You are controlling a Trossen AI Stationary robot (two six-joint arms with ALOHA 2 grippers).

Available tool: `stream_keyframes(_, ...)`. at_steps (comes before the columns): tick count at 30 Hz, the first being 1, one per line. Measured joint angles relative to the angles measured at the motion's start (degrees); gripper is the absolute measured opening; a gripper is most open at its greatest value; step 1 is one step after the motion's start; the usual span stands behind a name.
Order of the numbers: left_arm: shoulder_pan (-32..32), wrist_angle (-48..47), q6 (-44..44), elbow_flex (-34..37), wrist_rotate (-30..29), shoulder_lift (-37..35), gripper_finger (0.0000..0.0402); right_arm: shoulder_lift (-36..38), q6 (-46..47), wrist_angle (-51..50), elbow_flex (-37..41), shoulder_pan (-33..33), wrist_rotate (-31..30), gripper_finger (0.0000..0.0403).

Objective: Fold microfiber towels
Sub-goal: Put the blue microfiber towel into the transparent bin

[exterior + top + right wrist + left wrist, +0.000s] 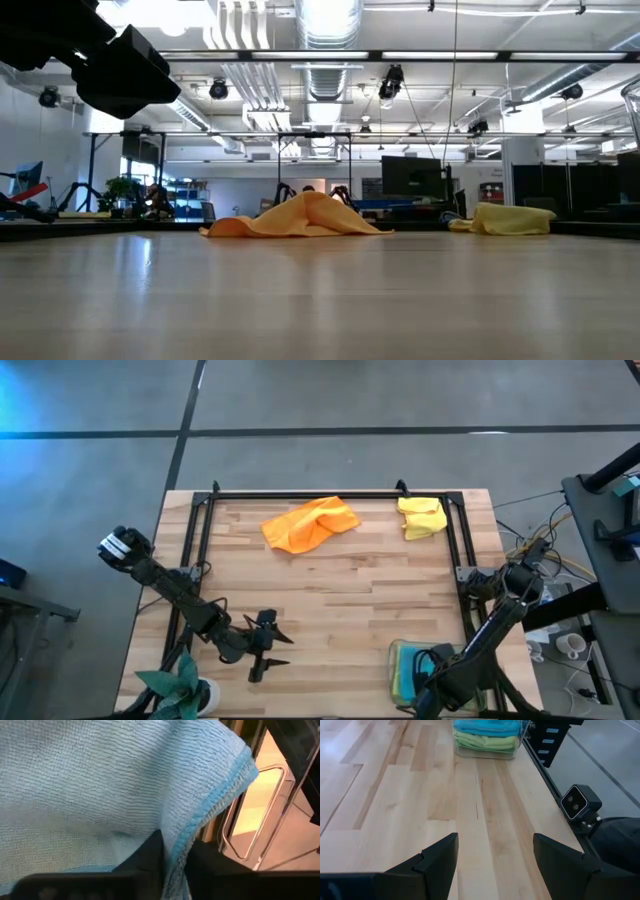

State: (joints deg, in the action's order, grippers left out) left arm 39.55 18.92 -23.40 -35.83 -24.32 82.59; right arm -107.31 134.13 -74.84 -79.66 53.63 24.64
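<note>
An orange towel (310, 523) lies crumpled at the table's far middle, and a yellow towel (422, 517) lies bunched at the far right; both also show in the low view, the orange towel (295, 218) and the yellow towel (510, 220). A clear tray (393, 660) at the near right holds folded towels, with light blue on top of green (487, 737). My right gripper (415, 665) is down at the tray, shut on the light blue towel (100, 785). My left gripper (270, 645) is open and empty over the near left of the table. My right gripper pinches the light blue towel between its two fingers at a stitched hem edge (186, 837). The cloth bunches up ahead of the fingers and fills the wrist view. One layer or several, I cannot tell. The towel lies in the tray.
A small green plant (185, 685) stands at the near left corner. A black metal frame (300, 493) runs along the far edge and both sides of the table. Bare wood lies between the two arms and the far towels.
</note>
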Motion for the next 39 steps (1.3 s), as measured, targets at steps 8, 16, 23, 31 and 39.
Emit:
stream_keyframes(8, 0.0, -0.6, 0.3, 0.0, 0.0, 0.0, 0.0242, 0.4, -4.6, -10.3, -3.1, 0.0, 0.0, 0.0166)
stream_keyframes(16, 0.0, -0.7, 0.2, 0.5, 0.0, 0.0, 0.0242, 1.2, -9.7, -7.9, -6.3, 0.0, -5.6, 0.0177)
stream_keyframes(23, 0.0, -0.7, 0.2, 0.6, 0.0, 0.0, 0.0242, 1.2, -10.3, -2.3, -0.5, 0.3, 1.5, 0.0037)
stream_keyframes(31, 0.0, -0.6, -0.2, 0.6, 0.1, 0.0, 0.0242, 0.7, -23.9, 7.4, 8.4, 0.3, 3.8, 0.0009)
stream_keyframes(39, 0.0, 0.1, 2.4, 0.6, -1.4, -1.0, 0.0242, 0.8, -29.3, 13.6, 12.1, 0.4, 0.4, 0.0009)
